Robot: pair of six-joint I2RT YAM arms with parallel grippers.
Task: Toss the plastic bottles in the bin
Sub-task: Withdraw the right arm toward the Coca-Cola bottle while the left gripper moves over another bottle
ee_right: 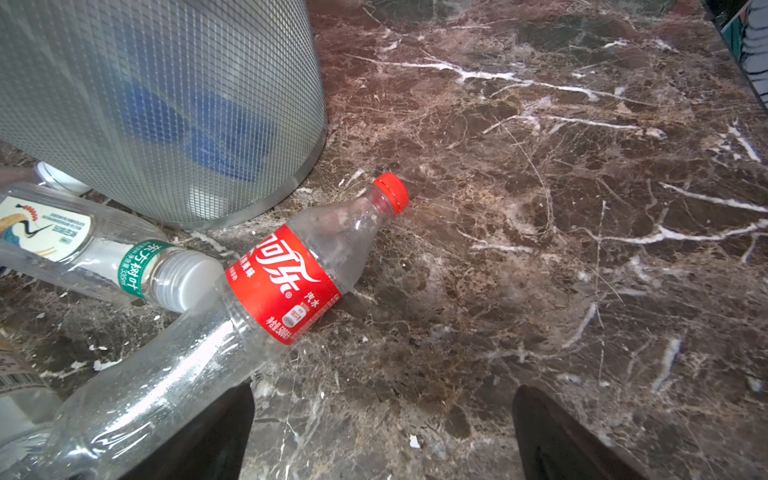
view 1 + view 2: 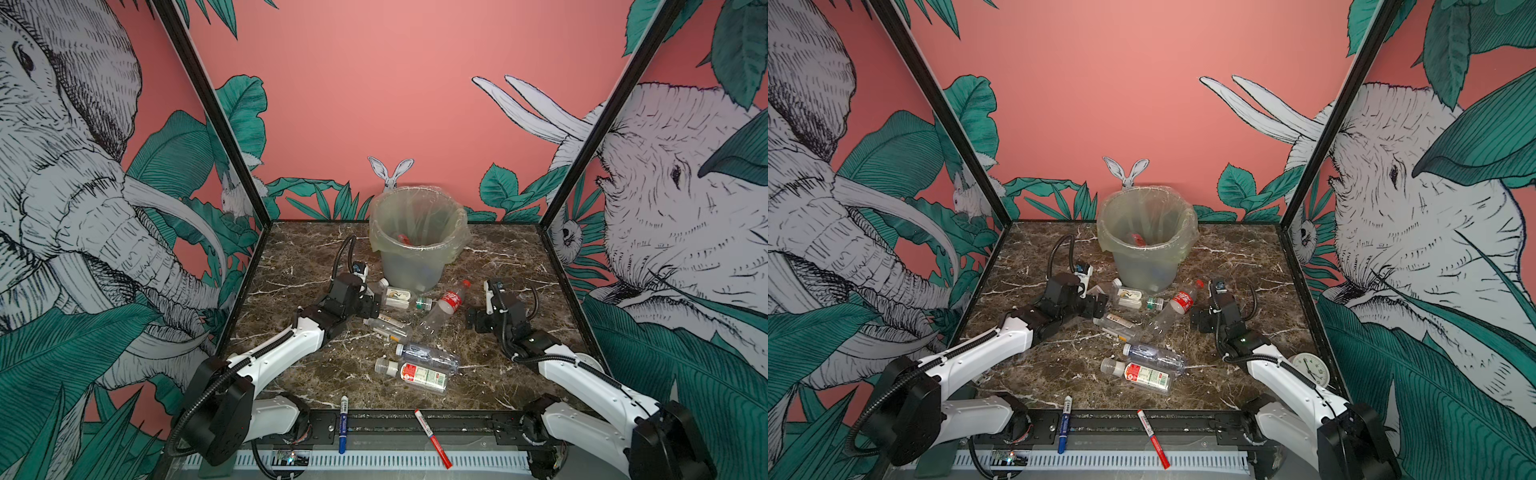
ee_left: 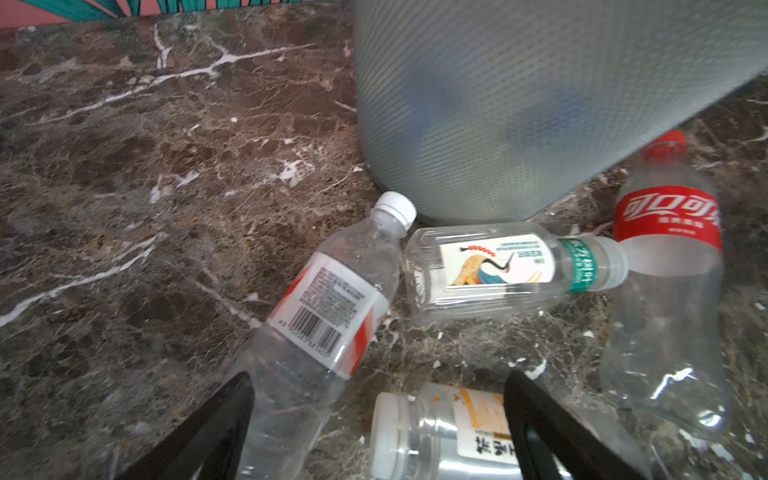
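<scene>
Plastic bottles [image 2: 424, 376] lie mid-frame below bin [image 2: 409, 270]. Left gripper [image 3: 378, 376] open, empty, off-centre over barcode-label bottle [image 3: 328, 307]: centre jaws across label, excluding orange-label neighbour [image 3: 432, 432]. Right gripper [image 1: 384, 388] open, empty.

Both top views look down from high above the near edge of the desk [image 2: 498, 257] toward the back wall [image 2: 374, 104], taking in the whole desk and the bin [image 2: 405, 270]. The wrist views sit low and close over the desk, one behind the left end effector [image 3: 379, 374], one behind the right end effector [image 1: 383, 387], both facing the bin. They share the bin's foot, the red-label bottle [image 3: 669, 220] and the crane-label bottle [image 3: 494, 266].
</scene>
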